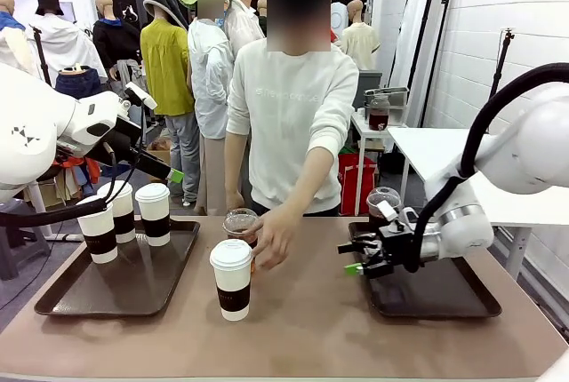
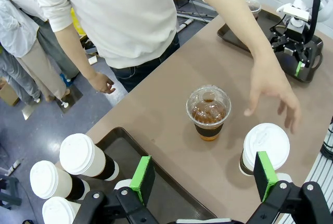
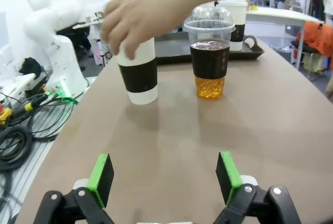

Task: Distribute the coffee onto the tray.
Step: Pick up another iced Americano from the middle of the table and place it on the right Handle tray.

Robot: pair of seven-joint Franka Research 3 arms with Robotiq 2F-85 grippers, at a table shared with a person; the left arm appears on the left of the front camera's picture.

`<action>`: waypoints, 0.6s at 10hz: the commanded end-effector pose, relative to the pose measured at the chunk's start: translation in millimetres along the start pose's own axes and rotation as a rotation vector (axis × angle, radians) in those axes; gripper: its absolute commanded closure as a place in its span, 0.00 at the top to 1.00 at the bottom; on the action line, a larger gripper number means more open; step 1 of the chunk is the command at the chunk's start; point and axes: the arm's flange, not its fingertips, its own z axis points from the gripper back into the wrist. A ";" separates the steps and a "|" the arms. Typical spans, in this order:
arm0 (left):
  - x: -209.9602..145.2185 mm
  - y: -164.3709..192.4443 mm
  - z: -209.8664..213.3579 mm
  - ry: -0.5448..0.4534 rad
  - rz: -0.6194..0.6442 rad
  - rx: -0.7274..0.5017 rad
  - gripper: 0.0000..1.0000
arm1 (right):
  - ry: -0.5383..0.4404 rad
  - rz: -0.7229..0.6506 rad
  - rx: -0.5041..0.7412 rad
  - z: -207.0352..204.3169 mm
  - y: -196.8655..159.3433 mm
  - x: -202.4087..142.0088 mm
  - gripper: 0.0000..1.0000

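- The smooth, matte brown surface (image 1: 302, 320) carries everything. It looks flat and slick enough that a nudged cup would probably slide.
- Two dark brown rectangular plastic trays sit on it, the left tray (image 1: 133, 298) and the right tray (image 1: 444, 298). Both look stiff, and their raised rims mean a cup must be lifted over.
- The robot's left hand (image 2: 203, 178) hangs above the left tray with its green pads spread wide, holding nothing. The robot's right hand (image 3: 164, 178) sits low by the right tray, also spread and empty.
- The white paper cups (image 1: 118, 210) have dark brown sleeves and flat white lids. Three stand on the left tray.
- One loose paper cup (image 1: 232, 279) stands on the surface between the trays, with the person's reaching hand (image 1: 271, 238) close over it.
- The paper walls are probably light and crushable. The matte, slightly tapered sleeve is the sensible place to grip.
- A clear plastic dome-lidded cup of dark drink (image 2: 208, 112) stands just beside the loose paper cup. A second clear cup (image 1: 384, 204) stands at the right tray's far corner.
- The clear plastic looks glossy, thin and slippery, and the liquid adds weight. The dome has a hole on top, so it should stay upright and be held gently at mid-wall.
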 end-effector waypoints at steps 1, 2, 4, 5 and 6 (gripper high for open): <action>-1.0 1.0 -0.3 -0.001 -0.011 -0.005 1.00 | -0.004 0.029 -0.062 -25.8 -9.5 -1.0 1.00; -1.0 1.0 -0.3 -0.001 -0.011 -0.005 1.00 | -0.029 0.048 -0.099 -39.5 -18.1 0.3 1.00; -1.0 1.0 -0.3 -0.001 -0.011 -0.005 1.00 | -0.023 0.065 -0.062 -59.5 -22.3 1.8 1.00; -1.0 1.0 -0.3 -0.001 -0.011 -0.005 1.00 | -0.021 0.065 -0.051 -52.3 -19.2 4.2 1.00; -1.0 1.0 -0.3 -0.001 -0.011 -0.005 1.00 | -0.013 0.070 -0.048 -41.2 -13.7 6.3 1.00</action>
